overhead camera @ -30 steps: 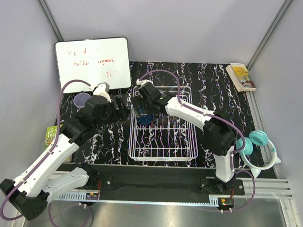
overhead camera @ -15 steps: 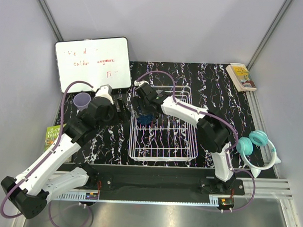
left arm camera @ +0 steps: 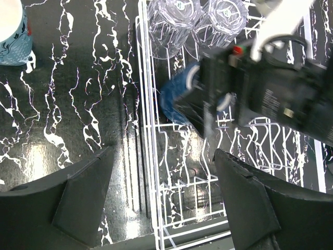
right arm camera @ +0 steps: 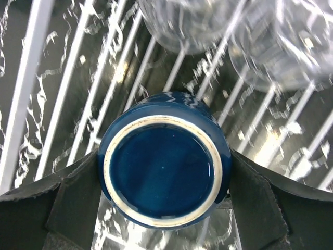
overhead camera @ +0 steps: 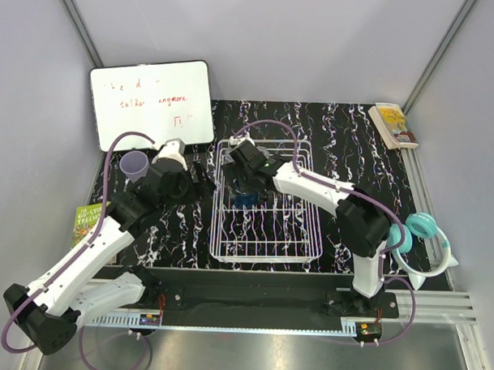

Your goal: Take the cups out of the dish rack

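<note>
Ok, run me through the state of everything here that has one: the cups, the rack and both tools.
dish rack: holds three cups
dark blue mug: upside down in the rack
clear glasses: both upside down in the rack
teal mug: out, on the table
lavender tumbler: out, standing on the table
right tool: shut on the dark blue mug
left tool: open, empty

White arm shells, black joints, purple cables, dark wedge-shaped tool fingers
</note>
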Controlling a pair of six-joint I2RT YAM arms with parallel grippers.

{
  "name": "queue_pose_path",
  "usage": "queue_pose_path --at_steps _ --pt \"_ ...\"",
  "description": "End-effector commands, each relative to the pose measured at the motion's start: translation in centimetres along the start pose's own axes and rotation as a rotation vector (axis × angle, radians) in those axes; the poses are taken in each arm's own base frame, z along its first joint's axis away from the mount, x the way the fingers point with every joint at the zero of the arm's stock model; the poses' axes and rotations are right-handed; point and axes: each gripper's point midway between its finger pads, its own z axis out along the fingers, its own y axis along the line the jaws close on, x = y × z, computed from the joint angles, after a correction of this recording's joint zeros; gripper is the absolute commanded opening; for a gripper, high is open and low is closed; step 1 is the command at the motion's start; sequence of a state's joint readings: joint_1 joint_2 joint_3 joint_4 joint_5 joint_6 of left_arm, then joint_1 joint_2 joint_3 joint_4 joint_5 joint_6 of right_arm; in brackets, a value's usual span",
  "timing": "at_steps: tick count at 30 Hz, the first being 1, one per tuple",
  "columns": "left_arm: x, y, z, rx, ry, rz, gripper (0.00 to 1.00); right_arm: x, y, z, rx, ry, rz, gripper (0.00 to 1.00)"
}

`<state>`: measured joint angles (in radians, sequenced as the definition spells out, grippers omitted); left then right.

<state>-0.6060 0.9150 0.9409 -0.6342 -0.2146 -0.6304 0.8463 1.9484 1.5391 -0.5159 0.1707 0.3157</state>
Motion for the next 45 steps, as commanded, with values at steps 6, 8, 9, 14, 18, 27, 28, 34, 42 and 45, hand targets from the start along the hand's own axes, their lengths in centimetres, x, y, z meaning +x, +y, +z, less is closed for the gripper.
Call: queue_pose_path --at_steps 6,8,9,14,18,27,28,34,42,45 --pt "-0.9 -1.6 1.3 0.064 -0.067 -0.049 0.82 -5.9 0.6 -12.4 -0.116 -0.264 0.098 0.00" --pt "-0.6 -1.8 1.7 0.080 -0.058 -0.064 0.82 -6.4 1.0 -14.2 -0.171 -0.316 0.122 0.00" --pt "-0.5 -2.2 1.9 0.100 -0.056 -0.077 0.82 -6.5 1.0 -14.7 -0.182 -0.330 0.129 0.00" --pt "-0.3 -3.5 2.3 0.176 -0.068 -0.115 0.82 -7.4 -0.2 -17.7 -0.235 -0.451 0.207 0.00" --pt "-0.7 -5.1 2.1 0.297 -0.123 -0.172 0.82 -7.7 -1.5 -19.7 -0.352 -0.558 0.314 0.00" --pt "-3.3 -8.0 -0.9 0.585 -0.314 -0.316 0.82 -7.3 -4.2 -23.2 -0.676 -0.701 0.536 0.00" --pt "-3.0 -8.5 -0.9 0.611 -0.297 -0.316 0.82 -7.0 -3.8 -23.5 -0.724 -0.695 0.538 0.00" --pt "-2.9 -10.8 -1.8 0.765 -0.280 -0.333 0.82 -7.4 -3.9 -25.1 -0.957 -0.743 0.618 0.00" --pt "-3.2 -12.0 -2.5 0.860 -0.290 -0.339 0.79 -6.5 -3.1 -24.8 -1.141 -0.700 0.683 0.00" --pt "-3.4 -12.6 -2.9 0.893 -0.290 -0.336 0.77 -6.4 -3.1 -24.4 -1.138 -0.692 0.687 0.00"
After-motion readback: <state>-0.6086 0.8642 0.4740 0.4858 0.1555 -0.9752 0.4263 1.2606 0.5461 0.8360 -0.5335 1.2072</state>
